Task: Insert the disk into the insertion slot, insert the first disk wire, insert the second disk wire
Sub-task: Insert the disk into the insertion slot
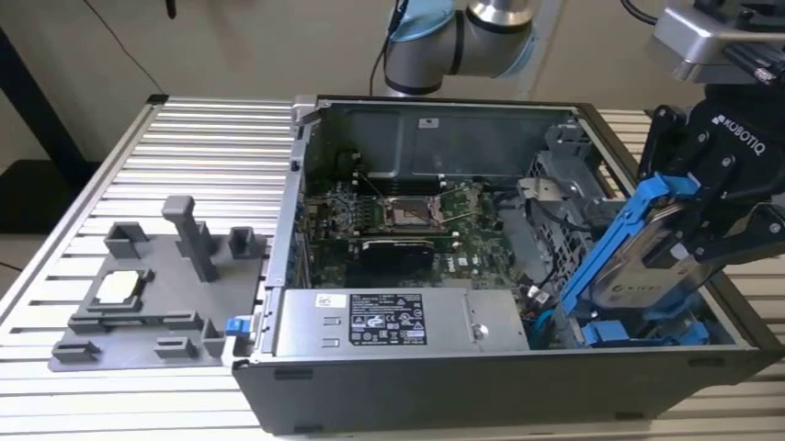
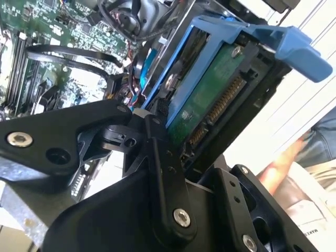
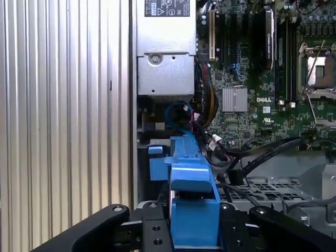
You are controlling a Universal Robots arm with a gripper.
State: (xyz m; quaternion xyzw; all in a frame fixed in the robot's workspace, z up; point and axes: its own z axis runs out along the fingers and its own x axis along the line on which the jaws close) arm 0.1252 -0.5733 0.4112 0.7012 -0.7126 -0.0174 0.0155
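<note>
A slatted aluminium table (image 1: 209, 147) fills the exterior view. At that view's left, a flat grey fixture plate (image 1: 135, 303) with several upright blocks lies on the slats. In the middle stands an open computer case (image 1: 491, 386), its side panel off. Inside it are a green motherboard (image 1: 405, 220) and, along the near wall, a grey labelled power-supply box (image 1: 392, 322). The robot arm (image 1: 454, 37) rises behind the case. At the exterior view's right, the black gripper (image 1: 705, 225) hangs over the case's near corner, with its fingers clamped on the disk (image 1: 644, 266). The disk is a silver-grey drive in a bright blue carrier frame. It is held steeply tilted, with its upper end toward the gripper. Its lower end is down among the blue plastic parts at the mouth of the insertion slot (image 1: 620, 333), a grey metal bay in that corner of the case. Whether the lower end has entered the bay cannot be told. In the second wrist view, the disk (image 2: 210, 105) shows its green circuit board and a row of connector pins, gripped from both sides by black fingers (image 2: 163, 157). In the first wrist view, the blue carrier (image 3: 189, 184) sits between the two black fingers. Beyond it are a tangle of cables (image 3: 205, 131), the power-supply box (image 3: 165, 73) and the motherboard (image 3: 252, 79).
</note>
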